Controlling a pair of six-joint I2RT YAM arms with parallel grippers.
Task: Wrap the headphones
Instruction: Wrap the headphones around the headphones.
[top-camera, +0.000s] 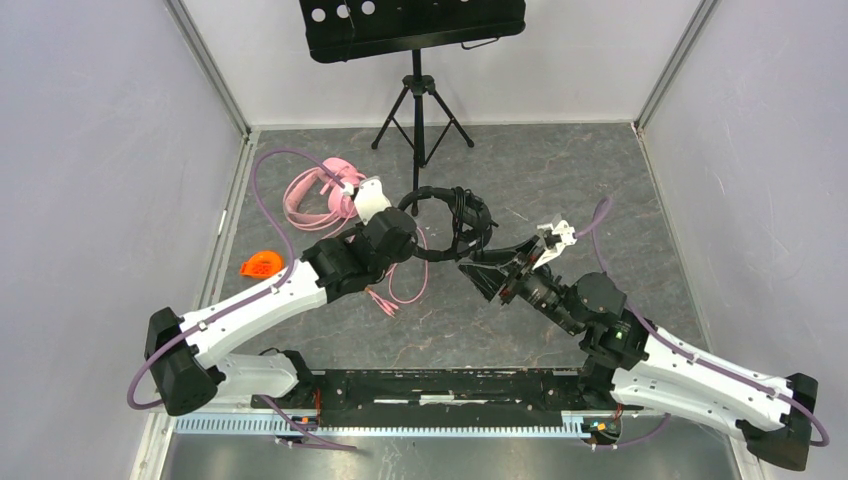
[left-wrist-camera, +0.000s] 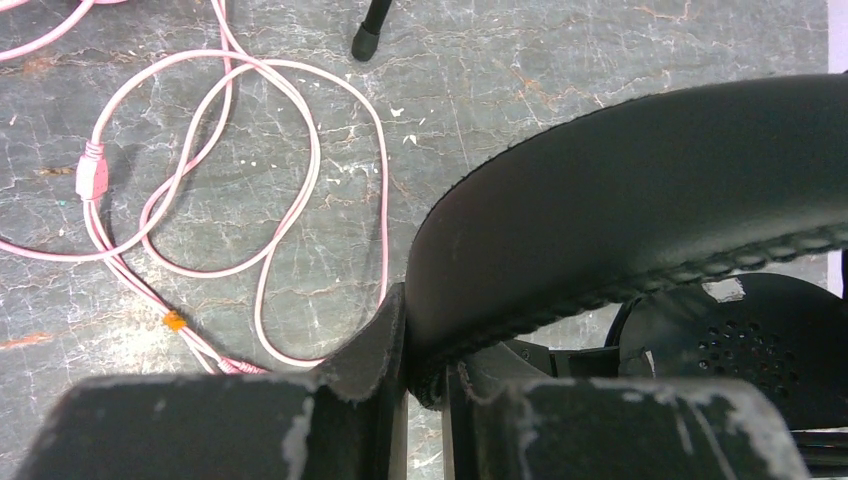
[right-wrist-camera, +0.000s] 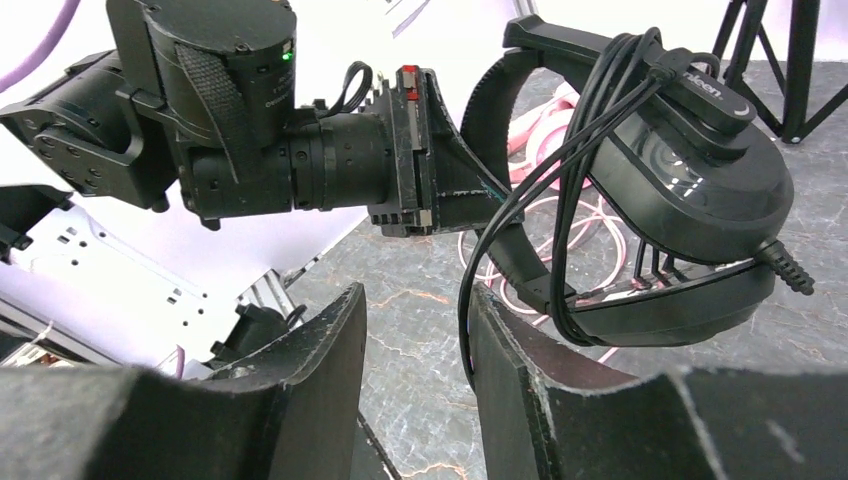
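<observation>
Two pairs are in the overhead view. The pink headphones (top-camera: 318, 195) lie at upper left, partly behind my left arm, and their pink cable (top-camera: 405, 285) is loose on the table (top-camera: 600, 180) near centre. I judge that pair not yet wrapped. My left claw (top-camera: 410, 215) holds the black headphones (top-camera: 455, 222) up at mid-frame, below the music stand (top-camera: 415, 30). My right claw (top-camera: 476, 266) points at them from the lower right. From up here I cannot tell how it stands, nor whether it touches anything. A small orange object (top-camera: 262, 264) sits at left, too small to name.

From my left wrist, my left claw (left-wrist-camera: 425, 372) is clamped on the black headband (left-wrist-camera: 620, 200), which fills the right side. One ear cup (left-wrist-camera: 750, 340) peeks in at lower right, cut off by the frame. The pink cable (left-wrist-camera: 250, 190) loops slackly at upper left.

From my right wrist, my right claw (right-wrist-camera: 415, 370) stands apart at the bottom, gripping nothing. A strand of the thin black cable (right-wrist-camera: 466, 300) hangs into the gap. Several turns already lie around the black headphones (right-wrist-camera: 690, 170) at upper right, so that wrap looks partly done. The hanging tail remains to be wound. Its plug is out of sight.
</observation>
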